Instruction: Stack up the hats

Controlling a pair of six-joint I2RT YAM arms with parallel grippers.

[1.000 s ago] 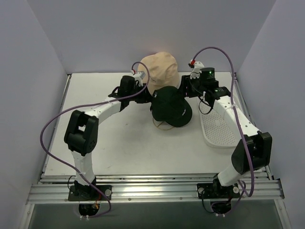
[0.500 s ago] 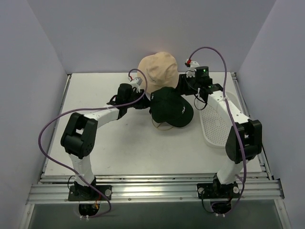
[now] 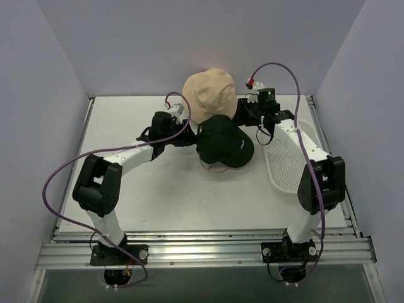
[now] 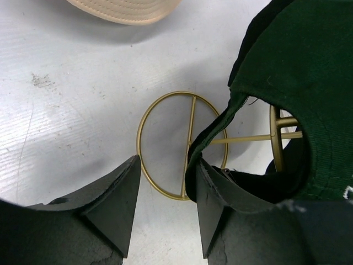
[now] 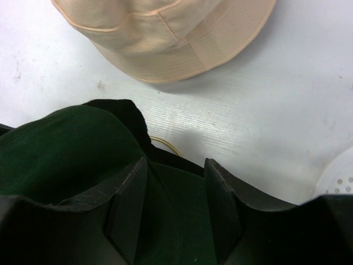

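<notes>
A dark green hat [image 3: 224,140] sits on a gold wire frame [image 4: 191,127] mid-table, with a black layer showing under its edge. Just behind it lies the tan bucket hat [image 3: 210,90]. My left gripper [image 3: 188,136] is at the green hat's left edge. In the left wrist view the gripper [image 4: 165,165] is open, part of the wire frame showing in the gap, and the hat's rim [image 4: 298,66] drapes over the right finger. My right gripper [image 3: 243,121] is at the hat's back right. In the right wrist view it [image 5: 176,165] straddles green fabric [image 5: 66,149], jaws apart. Whether they pinch it is unclear.
A white perforated tray [image 3: 287,170] lies along the right side of the table. The tan hat's brim [image 5: 165,33] is a short way ahead of the right fingers. Walls enclose the table at the left, right and back.
My left jaws have opened and let go of the green hat's rim. The right gripper came in closer over the hat. The hat has shifted slightly left.
</notes>
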